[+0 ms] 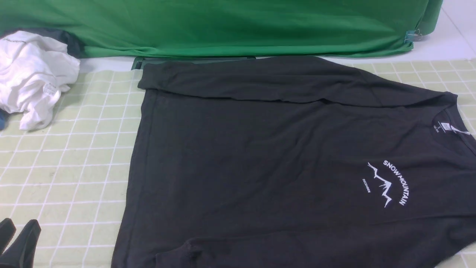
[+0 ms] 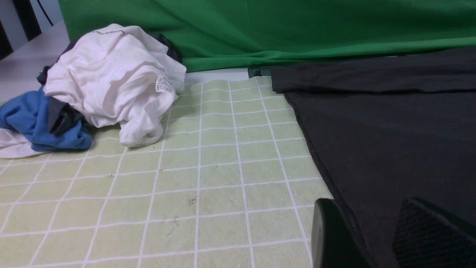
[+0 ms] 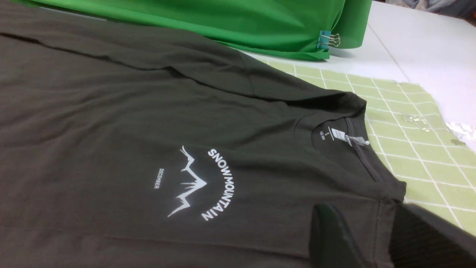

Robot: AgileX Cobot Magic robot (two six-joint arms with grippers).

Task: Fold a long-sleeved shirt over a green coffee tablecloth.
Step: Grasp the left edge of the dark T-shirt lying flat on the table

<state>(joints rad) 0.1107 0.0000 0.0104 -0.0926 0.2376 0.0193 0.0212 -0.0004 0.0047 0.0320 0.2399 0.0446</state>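
The black long-sleeved shirt (image 1: 260, 156) lies spread flat on the pale green coffee tablecloth (image 1: 74, 149), its collar to the right and white "SNOW MOUNTAIN" print (image 1: 390, 184) facing up. Its far sleeve is folded across the body. My left gripper (image 1: 20, 223) hovers open at the near left, apart from the shirt in the front view. In the left wrist view the left gripper (image 2: 368, 208) frames the shirt's hem edge (image 2: 334, 193) between its parted fingers. The right gripper (image 3: 362, 212) is open above the shoulder seam beside the collar (image 3: 349, 137). It is outside the front view.
A crumpled white garment (image 1: 33, 74) sits at the far left on a blue one (image 2: 29, 123). Plain deep green fabric (image 1: 223, 26) drapes along the back, held by a binder clip (image 3: 327, 39). White tabletop (image 3: 420, 44) lies beyond the tablecloth's right edge.
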